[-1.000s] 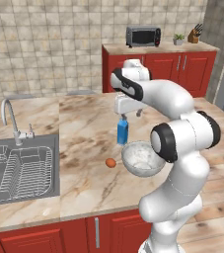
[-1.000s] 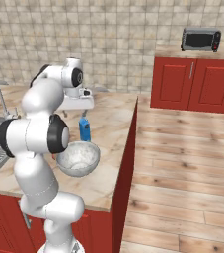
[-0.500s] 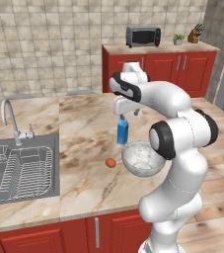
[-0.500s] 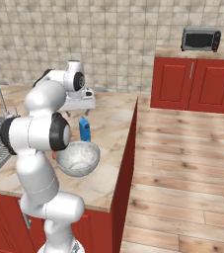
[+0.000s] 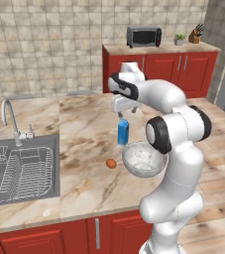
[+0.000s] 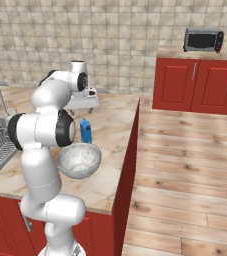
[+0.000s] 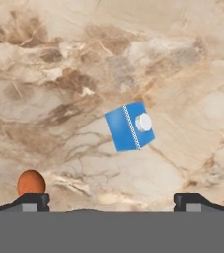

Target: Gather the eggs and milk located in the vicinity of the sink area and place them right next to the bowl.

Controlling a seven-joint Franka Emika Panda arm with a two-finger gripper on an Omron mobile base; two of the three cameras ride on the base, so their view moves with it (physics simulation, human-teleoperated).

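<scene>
The blue milk (image 5: 123, 132) carton stands upright on the marble counter, just left of the speckled bowl (image 5: 142, 159). The brown-orange egg (image 5: 111, 163) lies on the counter to the left of the bowl. My gripper (image 5: 121, 115) hangs open directly above the carton, pointing down, with nothing between its fingers. In the hand view I look down on the milk (image 7: 130, 126) with its white cap, the egg (image 7: 31, 182) at lower left, and my gripper (image 7: 111, 202) wide apart. From the right, the milk (image 6: 86, 131) stands behind the bowl (image 6: 79, 160).
The steel sink (image 5: 20, 168) with its wire rack and chrome faucet (image 5: 10, 119) lies at the counter's left. A toaster oven (image 5: 143, 36) sits on the far red cabinets. The counter edge drops to a wooden floor (image 6: 185, 165) on the right.
The hand has moved slightly toward the back of the counter with its jaws still wide. Carton, egg and bowl have stayed where they were.
</scene>
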